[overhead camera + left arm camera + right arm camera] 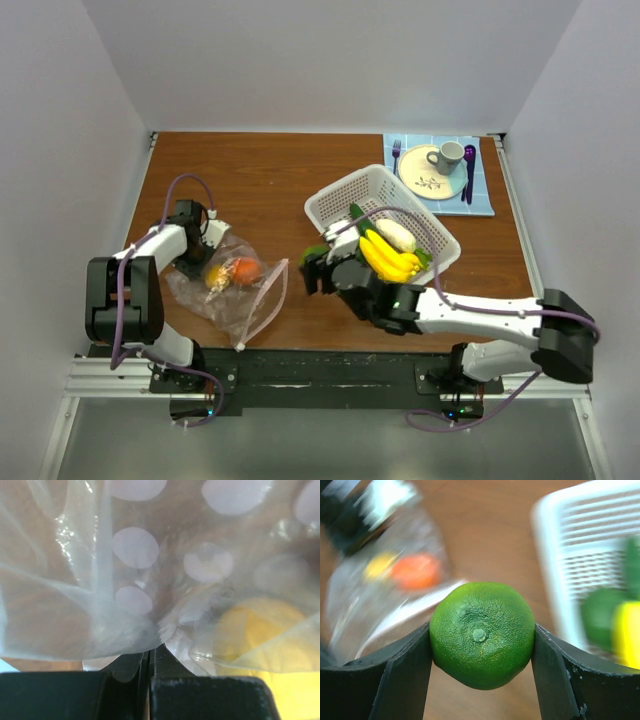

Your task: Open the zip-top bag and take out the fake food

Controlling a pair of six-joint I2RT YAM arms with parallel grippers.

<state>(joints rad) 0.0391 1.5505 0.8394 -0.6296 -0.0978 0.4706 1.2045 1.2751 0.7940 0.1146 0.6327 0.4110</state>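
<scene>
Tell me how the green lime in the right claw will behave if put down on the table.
Being nearly round, the lime would probably roll on the wooden table unless released gently. Its skin looks pebbled, not glossy, so it likely slips little in the right claw. No dent shows where the fingers press, so it seems stiff.

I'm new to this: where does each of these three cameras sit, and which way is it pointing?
Top external: above and behind the arms, looking down on the table; both arms show.
Left wrist: on the left gripper, looking along its shut jaws into the zip-top bag they pinch.
Right wrist: on the right gripper, looking past the lime it grips toward the basket.
Shared: top and right wrist both show lime, bag and basket.
</scene>
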